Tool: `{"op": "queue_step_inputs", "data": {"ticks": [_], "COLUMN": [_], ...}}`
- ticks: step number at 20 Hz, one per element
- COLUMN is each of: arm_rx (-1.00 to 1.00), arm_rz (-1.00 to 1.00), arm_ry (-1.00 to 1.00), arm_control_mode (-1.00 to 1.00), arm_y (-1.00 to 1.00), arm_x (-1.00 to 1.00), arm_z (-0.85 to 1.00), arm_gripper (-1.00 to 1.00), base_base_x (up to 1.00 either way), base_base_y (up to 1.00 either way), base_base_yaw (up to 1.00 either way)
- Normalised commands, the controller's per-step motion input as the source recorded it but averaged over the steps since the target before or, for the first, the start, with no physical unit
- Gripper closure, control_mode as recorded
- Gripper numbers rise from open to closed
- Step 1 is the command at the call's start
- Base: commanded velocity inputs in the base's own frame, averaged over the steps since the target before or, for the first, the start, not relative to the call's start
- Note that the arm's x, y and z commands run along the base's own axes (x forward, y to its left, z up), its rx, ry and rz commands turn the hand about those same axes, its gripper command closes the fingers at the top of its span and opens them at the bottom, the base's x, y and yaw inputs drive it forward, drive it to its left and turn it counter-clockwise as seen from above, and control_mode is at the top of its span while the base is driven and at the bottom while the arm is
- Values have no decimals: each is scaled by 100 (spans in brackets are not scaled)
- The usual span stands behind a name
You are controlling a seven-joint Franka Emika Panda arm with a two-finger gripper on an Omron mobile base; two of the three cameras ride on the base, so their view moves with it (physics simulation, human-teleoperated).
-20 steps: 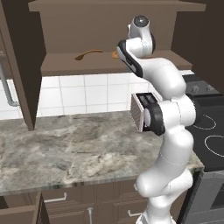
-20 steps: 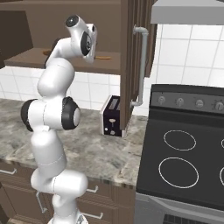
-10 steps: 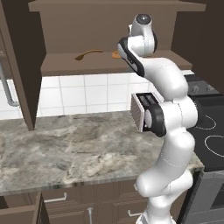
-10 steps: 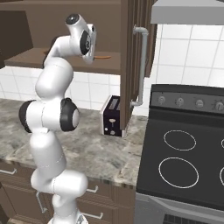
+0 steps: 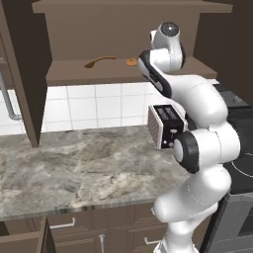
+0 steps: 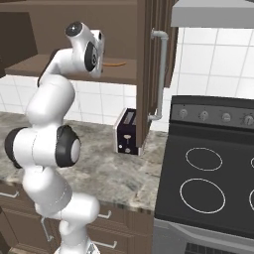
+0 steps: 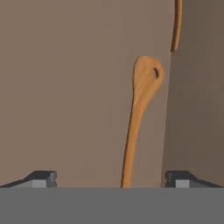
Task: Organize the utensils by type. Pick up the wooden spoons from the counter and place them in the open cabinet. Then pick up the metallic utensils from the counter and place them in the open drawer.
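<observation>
left base view: the white arm is raised into the open dark brown wall cabinet (image 5: 29, 74). on its lighter brown shelf a slim orange-brown wooden spoon (image 5: 99, 62) is seen lying flat, and the tip of a second orange-brown wooden spoon (image 5: 131, 62) is visible just beside the arm's wrist. the grey-and-tan veined stone desk (image 5: 74, 168) is seen bare of utensils in this portion; a black-and-white toaster (image 5: 163, 126) stands on it behind the arm. a corner of the open dark brown drawer (image 5: 24, 242) shows at the lower left.

right base view: the arm's hand is held level with the cabinet shelf, and an orange-brown spoon handle (image 6: 115, 63) is seen projecting beyond it along the shelf.

hand view: the second wooden spoon is seen lying on the shelf between the tips of the gripper (image 7: 111, 177), which are spread wide and clear of the handle, so the gripper is judged released.

progress: both wooden spoons are judged placed. the metallic utensils and the drawer stage are judged outstanding.
</observation>
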Motion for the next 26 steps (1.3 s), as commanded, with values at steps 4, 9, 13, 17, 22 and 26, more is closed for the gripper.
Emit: {"op": "queue_step_inputs", "data": {"ticks": [4, 9, 13, 17, 22, 26], "arm_rx": [5, 19, 37, 35, 44, 39], "arm_rz": [0, -7, -18, -37, -44, -37], "arm_ry": [-23, -4, 1, 5, 14, 4], "arm_control_mode": [-100, -100, -100, -100, -100, -100], "arm_y": [5, 9, 3, 1, -5, -1], "arm_x": [-86, -86, -87, -94, -87, -76], "arm_z": [-2, 11, 16, 0, 0, -36], "arm_gripper": [-100, -100, -100, -100, -100, -100], "base_base_x": [0, 0, 0, 0, 0, 0], "base_base_y": [0, 0, 0, 0, 0, 0], "base_base_yaw": [0, 0, 0, 0, 0, 0]}}
